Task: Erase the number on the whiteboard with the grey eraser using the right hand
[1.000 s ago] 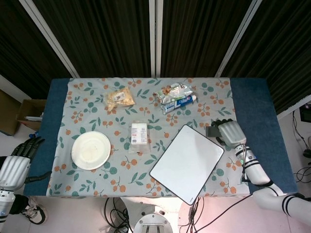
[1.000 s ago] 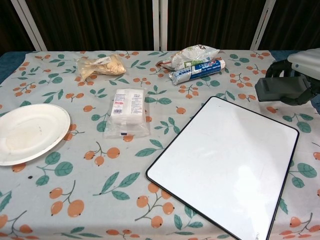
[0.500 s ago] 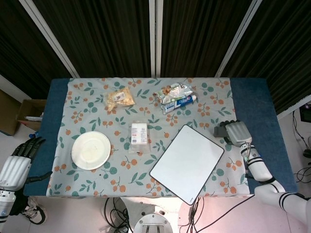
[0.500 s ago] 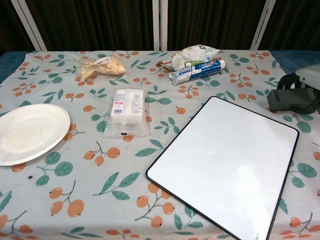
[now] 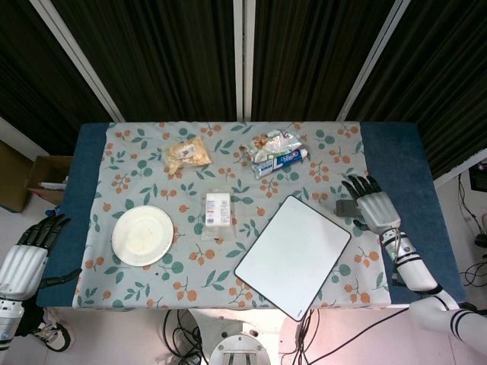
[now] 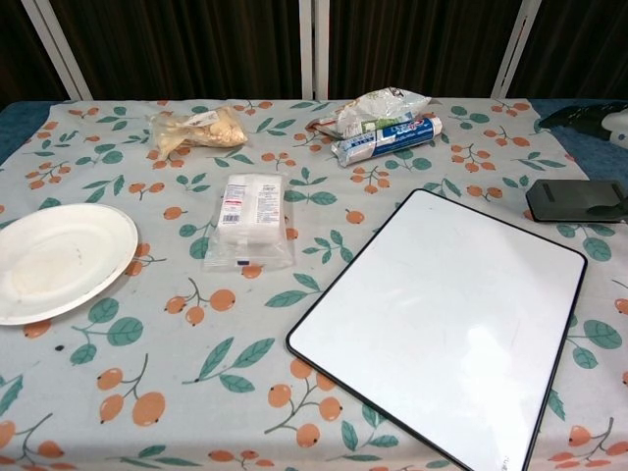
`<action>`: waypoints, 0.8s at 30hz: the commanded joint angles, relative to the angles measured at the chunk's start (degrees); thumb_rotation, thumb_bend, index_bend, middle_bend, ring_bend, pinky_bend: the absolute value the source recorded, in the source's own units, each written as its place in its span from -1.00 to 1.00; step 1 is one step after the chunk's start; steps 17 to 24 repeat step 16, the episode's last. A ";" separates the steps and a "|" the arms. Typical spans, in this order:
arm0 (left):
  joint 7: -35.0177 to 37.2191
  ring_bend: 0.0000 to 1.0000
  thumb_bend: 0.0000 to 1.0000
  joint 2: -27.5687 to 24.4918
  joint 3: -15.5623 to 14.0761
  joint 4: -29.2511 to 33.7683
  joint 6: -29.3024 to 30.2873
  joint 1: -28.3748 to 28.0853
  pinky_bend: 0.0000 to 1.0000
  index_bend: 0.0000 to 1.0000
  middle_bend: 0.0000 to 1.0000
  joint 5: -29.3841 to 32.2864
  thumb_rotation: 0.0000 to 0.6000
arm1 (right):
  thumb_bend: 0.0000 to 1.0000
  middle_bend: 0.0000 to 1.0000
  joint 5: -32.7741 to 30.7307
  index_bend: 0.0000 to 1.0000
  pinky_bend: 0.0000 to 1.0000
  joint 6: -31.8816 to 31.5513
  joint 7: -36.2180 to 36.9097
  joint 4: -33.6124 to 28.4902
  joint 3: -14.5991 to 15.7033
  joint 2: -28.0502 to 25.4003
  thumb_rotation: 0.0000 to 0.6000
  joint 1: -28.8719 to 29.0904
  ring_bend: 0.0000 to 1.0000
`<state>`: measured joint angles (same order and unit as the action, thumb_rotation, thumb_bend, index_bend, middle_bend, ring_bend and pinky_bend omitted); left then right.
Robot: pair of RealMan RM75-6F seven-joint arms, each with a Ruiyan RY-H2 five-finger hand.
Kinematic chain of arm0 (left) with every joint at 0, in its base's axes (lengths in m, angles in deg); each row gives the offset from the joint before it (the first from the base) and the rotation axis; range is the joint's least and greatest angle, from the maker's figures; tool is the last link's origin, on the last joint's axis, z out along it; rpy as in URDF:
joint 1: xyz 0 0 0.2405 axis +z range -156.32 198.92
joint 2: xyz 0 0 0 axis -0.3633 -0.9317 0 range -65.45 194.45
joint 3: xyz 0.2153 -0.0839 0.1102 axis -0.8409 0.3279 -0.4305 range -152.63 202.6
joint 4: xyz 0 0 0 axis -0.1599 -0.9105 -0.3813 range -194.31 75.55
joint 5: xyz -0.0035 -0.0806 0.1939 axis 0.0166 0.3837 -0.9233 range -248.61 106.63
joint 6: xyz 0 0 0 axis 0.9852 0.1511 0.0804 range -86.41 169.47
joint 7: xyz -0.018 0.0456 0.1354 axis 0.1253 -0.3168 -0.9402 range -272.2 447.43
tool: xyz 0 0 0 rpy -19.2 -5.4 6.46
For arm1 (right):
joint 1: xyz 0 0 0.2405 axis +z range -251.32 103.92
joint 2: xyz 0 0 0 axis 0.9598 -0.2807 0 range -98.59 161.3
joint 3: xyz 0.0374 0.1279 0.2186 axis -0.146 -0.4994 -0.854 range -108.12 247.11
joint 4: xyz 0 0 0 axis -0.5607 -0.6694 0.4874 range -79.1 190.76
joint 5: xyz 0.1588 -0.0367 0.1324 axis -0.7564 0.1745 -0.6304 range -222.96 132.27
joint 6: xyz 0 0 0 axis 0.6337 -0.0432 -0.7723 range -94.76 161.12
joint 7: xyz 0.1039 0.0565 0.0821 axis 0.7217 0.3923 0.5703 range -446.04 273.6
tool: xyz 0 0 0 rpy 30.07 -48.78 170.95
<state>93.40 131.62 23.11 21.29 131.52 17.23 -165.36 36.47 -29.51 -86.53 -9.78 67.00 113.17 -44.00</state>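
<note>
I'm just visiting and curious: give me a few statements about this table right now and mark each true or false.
1. The whiteboard is blank. True.
2. The right hand grips the grey eraser. False: its fingers are spread and the eraser lies on the tablecloth.
3. The eraser lies on the whiteboard. False: it lies beside it.
4. The white plate holds nothing. True.
5. The left hand hangs beside the table, off its edge. True.
</note>
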 commanded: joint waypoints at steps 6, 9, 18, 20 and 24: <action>-0.13 -0.84 -0.88 -0.16 0.04 0.16 0.56 0.09 -0.63 -0.80 -0.82 -0.45 0.55 | -0.78 -1.00 3.90 -1.00 -1.00 -22.26 4.06 -11.24 4.02 -11.30 1.00 -15.91 -1.00; -0.36 -0.84 -0.88 -0.27 -0.03 0.36 0.60 0.15 -0.63 -0.80 -0.82 -0.53 0.55 | -0.78 -1.00 1.95 -1.00 -1.00 -24.54 6.61 -9.50 4.47 -11.82 1.00 -19.84 -1.00; -1.04 -0.84 -0.88 -0.55 0.09 1.25 0.90 0.11 -0.63 -0.80 -0.82 -0.83 0.55 | -0.78 -1.00 0.09 -1.00 -1.00 -24.99 11.51 -2.85 4.12 -8.08 1.00 -23.86 -1.00; -1.04 -0.84 -0.88 -0.55 0.09 1.25 0.90 0.11 -0.63 -0.80 -0.82 -0.83 0.55 | -0.78 -1.00 0.09 -1.00 -1.00 -24.99 11.51 -2.85 4.12 -8.08 1.00 -23.86 -1.00; -1.04 -0.84 -0.88 -0.55 0.09 1.25 0.90 0.11 -0.63 -0.80 -0.82 -0.83 0.55 | -0.78 -1.00 0.09 -1.00 -1.00 -24.99 11.51 -2.85 4.12 -8.08 1.00 -23.86 -1.00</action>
